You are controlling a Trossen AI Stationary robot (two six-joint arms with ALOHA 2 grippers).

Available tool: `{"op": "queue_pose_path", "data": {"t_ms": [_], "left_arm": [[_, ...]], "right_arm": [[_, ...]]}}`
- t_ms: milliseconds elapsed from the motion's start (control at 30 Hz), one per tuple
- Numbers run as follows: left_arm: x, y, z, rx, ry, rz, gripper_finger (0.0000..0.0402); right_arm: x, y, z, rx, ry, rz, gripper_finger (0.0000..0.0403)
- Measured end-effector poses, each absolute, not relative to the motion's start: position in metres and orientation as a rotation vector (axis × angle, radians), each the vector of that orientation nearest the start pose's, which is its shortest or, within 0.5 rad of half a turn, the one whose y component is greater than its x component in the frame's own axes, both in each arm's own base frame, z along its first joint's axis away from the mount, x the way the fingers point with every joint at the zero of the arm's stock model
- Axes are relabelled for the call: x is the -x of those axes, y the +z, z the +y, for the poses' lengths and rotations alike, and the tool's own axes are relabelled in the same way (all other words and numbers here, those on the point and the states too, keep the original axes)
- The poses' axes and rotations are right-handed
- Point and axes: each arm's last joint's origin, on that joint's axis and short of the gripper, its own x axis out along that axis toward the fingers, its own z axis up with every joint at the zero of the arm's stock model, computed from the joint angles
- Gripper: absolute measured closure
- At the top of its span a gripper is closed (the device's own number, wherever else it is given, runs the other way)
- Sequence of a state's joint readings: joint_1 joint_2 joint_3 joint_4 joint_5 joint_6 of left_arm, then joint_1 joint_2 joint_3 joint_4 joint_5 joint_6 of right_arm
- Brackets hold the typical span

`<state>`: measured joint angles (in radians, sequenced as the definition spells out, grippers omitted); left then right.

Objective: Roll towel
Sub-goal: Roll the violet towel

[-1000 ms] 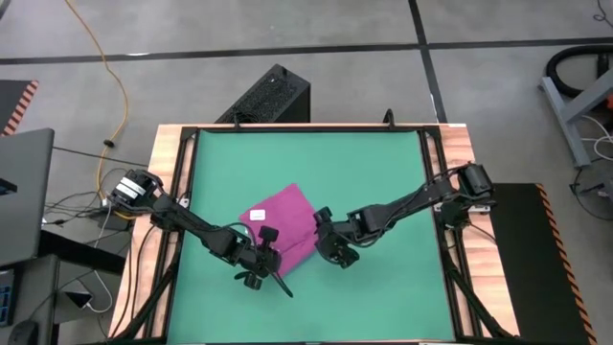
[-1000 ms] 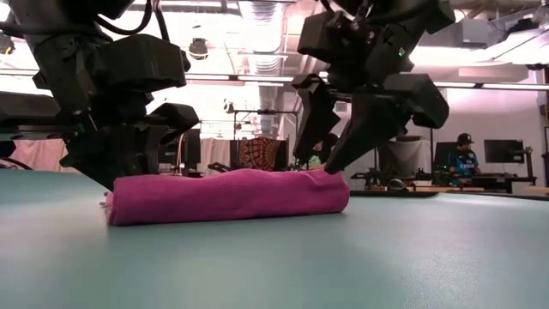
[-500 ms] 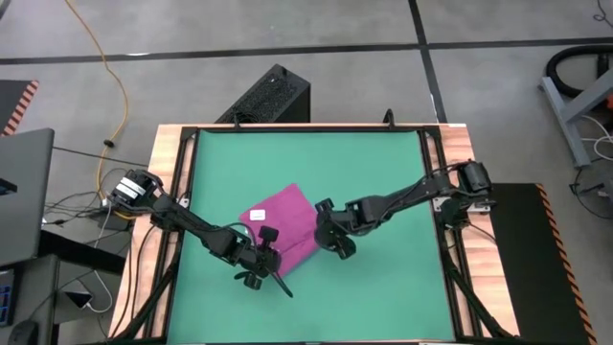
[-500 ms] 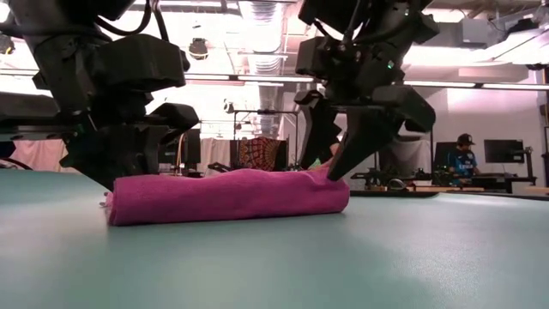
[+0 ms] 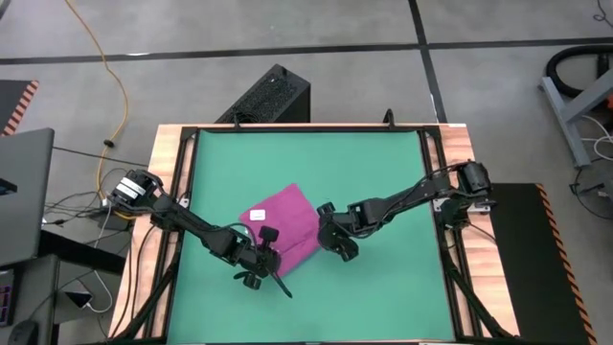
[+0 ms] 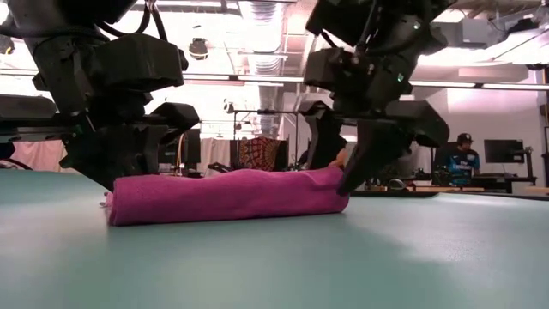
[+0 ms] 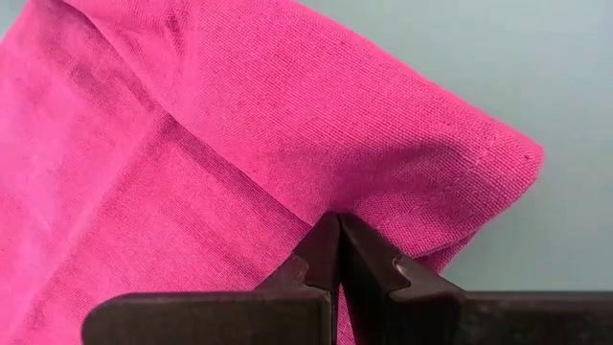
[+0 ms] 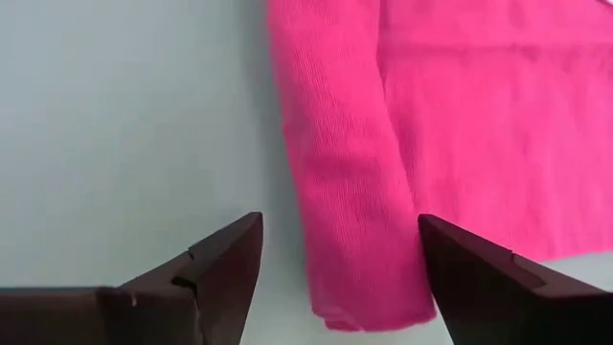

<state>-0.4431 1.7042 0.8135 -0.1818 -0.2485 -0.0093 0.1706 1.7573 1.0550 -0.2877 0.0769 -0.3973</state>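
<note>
Towel (image 5: pixel 284 230) mid-mat, partly rolled: left gripper (image 7: pixel 337 251) clenched on its fold, right gripper (image 8: pixel 335 259) spread wide astride the rolled edge — an off-centre pinch there risks a loose, skewed roll.

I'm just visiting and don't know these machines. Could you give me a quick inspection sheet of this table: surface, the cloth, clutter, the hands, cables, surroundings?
Surface: green mat inside a wooden-edged table.
Job's things: pink towel, partly rolled along its near edge, white tag showing.
Clutter: nothing seen on the mat.
Hands: left hand shut, pinching the towel's fold; right hand open, its fingers either side of the roll's end.
Cables: orange cable across the floor; white wires by the table's left side.
Surroundings: black box behind the table; a seated person far back.
</note>
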Motion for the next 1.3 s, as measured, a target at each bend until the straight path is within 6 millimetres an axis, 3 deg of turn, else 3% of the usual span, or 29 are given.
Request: {"op": "queue_pose_path", "data": {"t_ms": [233, 433, 600, 900, 1300], "left_arm": [[-0.276, 0.129, -0.123, -0.353, -0.172, 1.002, 0.0401], [-0.276, 0.129, -0.124, -0.348, -0.176, 1.000, 0.0401], [-0.277, 0.129, -0.124, -0.345, -0.178, 0.998, 0.0401], [-0.278, 0.130, -0.124, -0.350, -0.186, 0.977, 0.0401], [-0.279, 0.130, -0.125, -0.395, -0.221, 0.969, 0.0401]], "right_arm": [[-0.343, 0.170, 0.058, 0.508, 0.259, 0.959, 0.0134], [-0.348, 0.149, 0.058, 0.517, 0.261, 1.015, 0.0179], [-0.348, 0.148, 0.065, 0.560, 0.228, 1.042, 0.0253], [-0.346, 0.167, 0.067, 0.560, 0.242, 1.079, 0.0387], [-0.358, 0.194, 0.028, 0.163, 0.402, 1.116, 0.0394]]}}
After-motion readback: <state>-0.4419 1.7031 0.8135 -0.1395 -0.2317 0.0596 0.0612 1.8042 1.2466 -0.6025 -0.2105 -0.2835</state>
